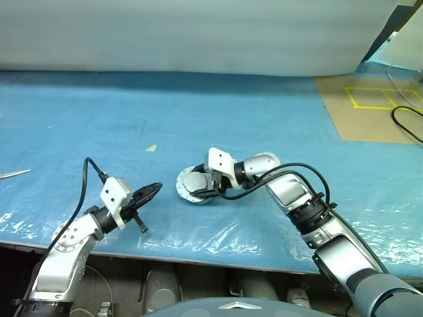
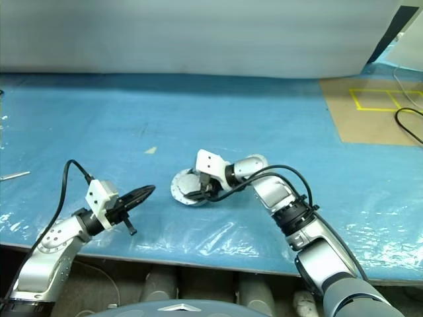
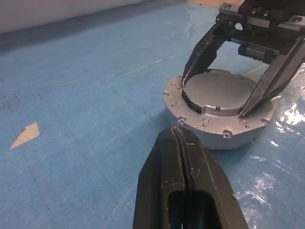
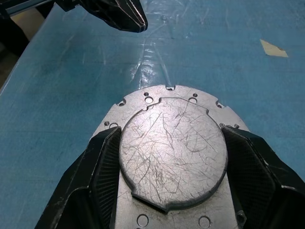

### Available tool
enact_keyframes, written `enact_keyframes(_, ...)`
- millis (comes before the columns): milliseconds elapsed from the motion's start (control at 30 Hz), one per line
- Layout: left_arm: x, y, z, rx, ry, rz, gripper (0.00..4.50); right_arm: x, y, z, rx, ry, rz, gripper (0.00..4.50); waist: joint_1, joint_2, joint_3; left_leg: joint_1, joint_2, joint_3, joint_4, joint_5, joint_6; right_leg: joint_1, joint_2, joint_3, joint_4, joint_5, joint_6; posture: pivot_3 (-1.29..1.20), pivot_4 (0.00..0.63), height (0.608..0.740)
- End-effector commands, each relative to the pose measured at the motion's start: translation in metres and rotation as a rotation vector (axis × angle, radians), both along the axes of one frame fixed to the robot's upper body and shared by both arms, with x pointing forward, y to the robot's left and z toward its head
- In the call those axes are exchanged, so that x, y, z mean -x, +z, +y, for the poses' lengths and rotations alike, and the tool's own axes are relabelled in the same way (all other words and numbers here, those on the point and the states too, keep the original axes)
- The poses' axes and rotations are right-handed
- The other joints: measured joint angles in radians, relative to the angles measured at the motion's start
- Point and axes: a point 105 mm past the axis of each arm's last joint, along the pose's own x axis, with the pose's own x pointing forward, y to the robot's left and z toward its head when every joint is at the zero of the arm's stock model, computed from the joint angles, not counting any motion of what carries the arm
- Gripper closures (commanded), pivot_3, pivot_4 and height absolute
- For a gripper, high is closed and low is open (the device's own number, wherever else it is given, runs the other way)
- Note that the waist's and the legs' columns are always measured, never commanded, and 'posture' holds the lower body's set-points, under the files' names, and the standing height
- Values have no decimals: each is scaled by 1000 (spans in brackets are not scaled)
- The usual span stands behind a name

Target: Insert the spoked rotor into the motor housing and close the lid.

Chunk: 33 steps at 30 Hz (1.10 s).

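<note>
Grey lid (image 3: 220, 90) caps one motor housing (image 3: 209, 129) on the blue worktop (image 1: 198, 112); right gripper (image 3: 233, 90) straddles it, left gripper (image 3: 183, 143) closed empty.

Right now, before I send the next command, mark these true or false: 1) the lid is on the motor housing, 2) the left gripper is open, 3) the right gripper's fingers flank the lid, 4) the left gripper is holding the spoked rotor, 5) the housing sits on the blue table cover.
1) True: the lid, plain grey face up, sits on the motor housing.
2) False: the left gripper is shut, fingers pressed together.
3) True: the right gripper has one finger on each side of the lid.
4) False: the left gripper holds nothing and hangs beside the housing, apart from it.
5) True: the housing rests on the blue table cover.
</note>
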Motion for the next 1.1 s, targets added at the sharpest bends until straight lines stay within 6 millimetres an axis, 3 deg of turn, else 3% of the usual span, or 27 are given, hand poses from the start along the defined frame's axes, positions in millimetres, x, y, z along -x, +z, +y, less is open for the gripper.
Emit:
enact_keyframes(33, -1, 5, -3, 5, -9, -30, 4500, -4, 14, -2, -46, -21, 24, 1533, 1, 0, 0, 0, 0, 0, 0, 0, 0, 0, 0, 0, 0, 0, 0, 0, 150, 740)
enact_keyframes(333, -3, 4, -4, 7, -13, -31, 4500, 0, 30, -6, -101, -10, 91, 1533, 0, 0, 0, 0, 0, 0, -1, 0, 0, 0, 0, 0, 0, 0, 0, 0, 150, 740)
enact_keyframes(533, -1, 3, -6, 7, -21, -27, 4500, 3, 23, -6, -69, 1, 72, 1533, 0, 0, 0, 0, 0, 0, -1, 0, 0, 0, 0, 0, -1, 0, -1, 0, 150, 740)
enact_keyframes(900, 2, 2, -9, 13, -25, -24, 4500, 7, -7, -11, 28, 6, 41, 1533, 0, 0, 0, 0, 0, 0, -2, 0, 0, 0, 0, 0, -1, -1, -1, 0, 150, 740)
enact_keyframes(1100, 2, 3, -11, 15, -29, -28, 4500, 5, -9, -8, 13, -22, 59, 1533, -2, 0, 0, 1, 0, 1, -2, 0, 0, 0, 0, 0, -1, -1, -1, 0, 150, 740)
